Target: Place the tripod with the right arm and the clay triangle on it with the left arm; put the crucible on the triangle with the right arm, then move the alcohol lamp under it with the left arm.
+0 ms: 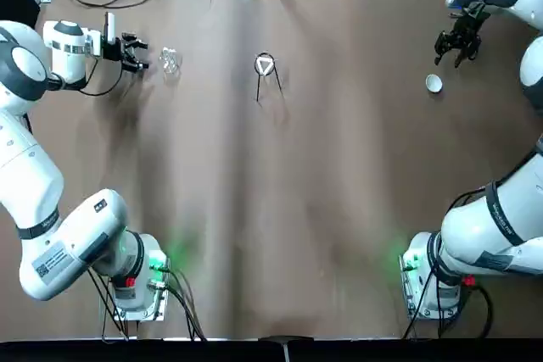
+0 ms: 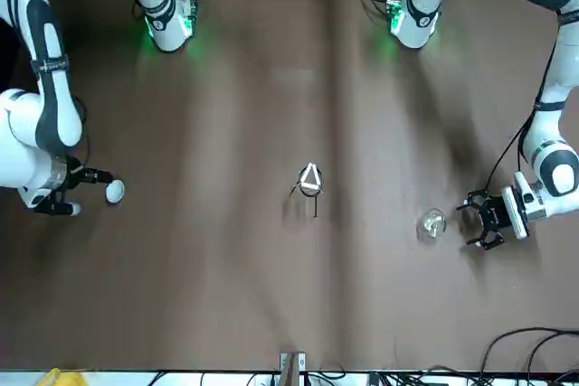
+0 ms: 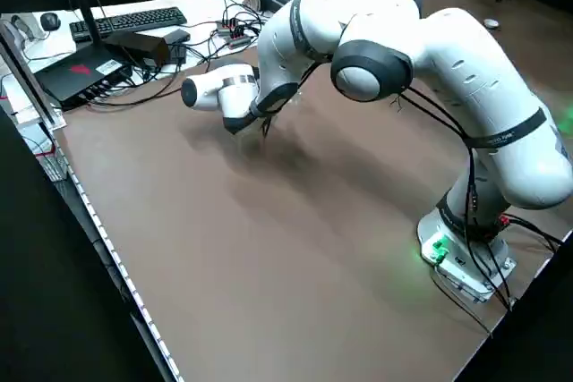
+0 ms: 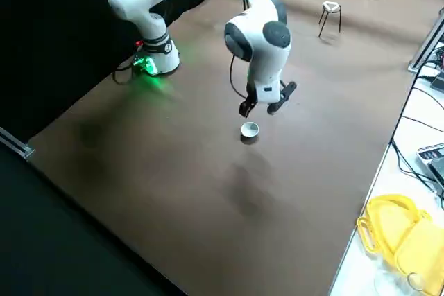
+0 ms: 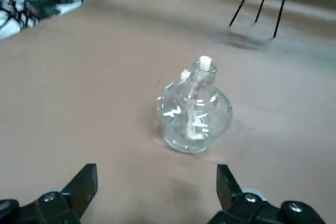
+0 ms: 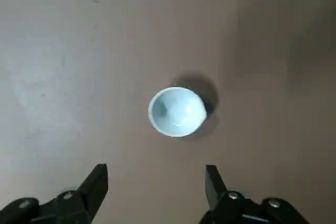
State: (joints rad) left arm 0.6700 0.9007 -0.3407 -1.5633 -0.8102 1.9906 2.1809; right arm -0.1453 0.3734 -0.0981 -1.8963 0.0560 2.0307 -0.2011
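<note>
Near the left gripper's spread jaws, top view: the alcohol lamp (image 1: 170,61), clear glass, glinting, sits just beside the left gripper (image 1: 133,53), not touching. Well apart from both jaw sets, between the arms: the tripod (image 1: 265,65), thin black wire, legs splayed, with the clay triangle (image 1: 265,66), white, hollow-outlined, on its ring. Crucible (image 1: 433,83): small, round, white, near the right gripper (image 1: 459,42).

Front view: triangle (image 2: 310,177) lies on the ring; lamp near left jaws, crucible just beside right ones.

Left side view: left arm hides its own gripper and the lamp.

Right side view: crucible is open side up under the right gripper; tripod upright.

Left wrist view: jaws apart, nothing between the tips. Lamp stands beyond them, round-bellied, white wick at the neck, short side spout.

Right wrist view: jaws apart, nothing gripped. Crucible beyond the tips, glossy white inside, small lip on the rim.
</note>
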